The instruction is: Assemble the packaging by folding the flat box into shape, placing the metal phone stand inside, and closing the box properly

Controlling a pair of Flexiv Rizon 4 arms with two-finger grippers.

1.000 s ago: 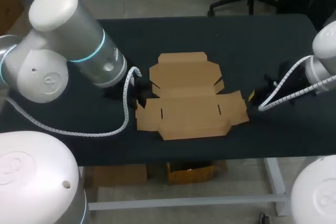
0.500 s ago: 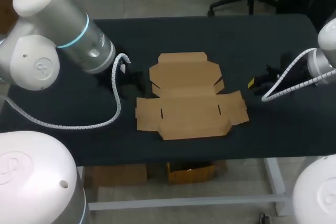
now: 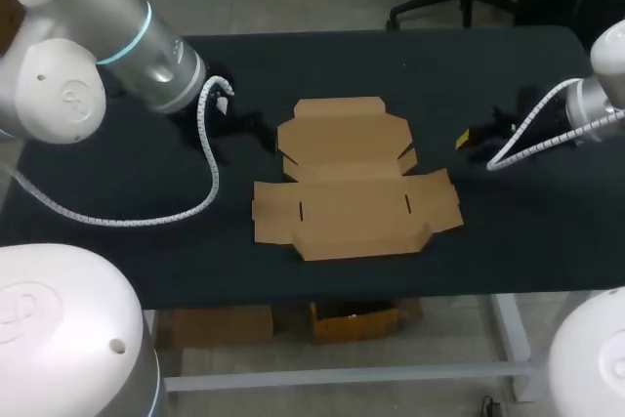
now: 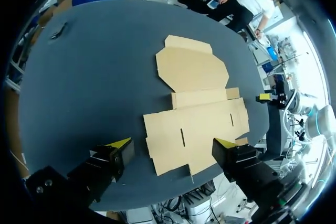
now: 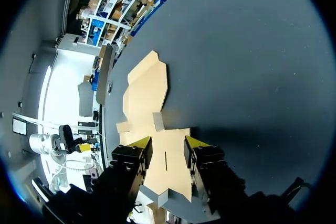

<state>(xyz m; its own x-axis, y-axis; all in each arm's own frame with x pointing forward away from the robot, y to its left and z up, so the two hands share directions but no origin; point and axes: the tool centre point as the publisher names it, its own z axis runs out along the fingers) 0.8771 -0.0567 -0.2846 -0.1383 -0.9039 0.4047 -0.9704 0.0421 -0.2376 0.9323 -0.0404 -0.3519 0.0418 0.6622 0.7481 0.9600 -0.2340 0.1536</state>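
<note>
Plain dark black tabletop [image 3: 439,75]

Dim, even overhead light casts soft shadows on the table [image 3: 322,56].

A black table [image 3: 391,56] carries a flat cardboard box [image 3: 352,178], unfolded, lying near its middle. The box's narrower end points to 12 o'clock, and its wider, slotted end to 6 o'clock.

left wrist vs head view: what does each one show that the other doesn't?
Left wrist only: a small dark object near the far edge of the table, too small to identify. Head only: the left arm and its coiled cable. Both: the flat box, unfolded, the left gripper, fingers open and holding nothing, and the right gripper beside it.
</note>
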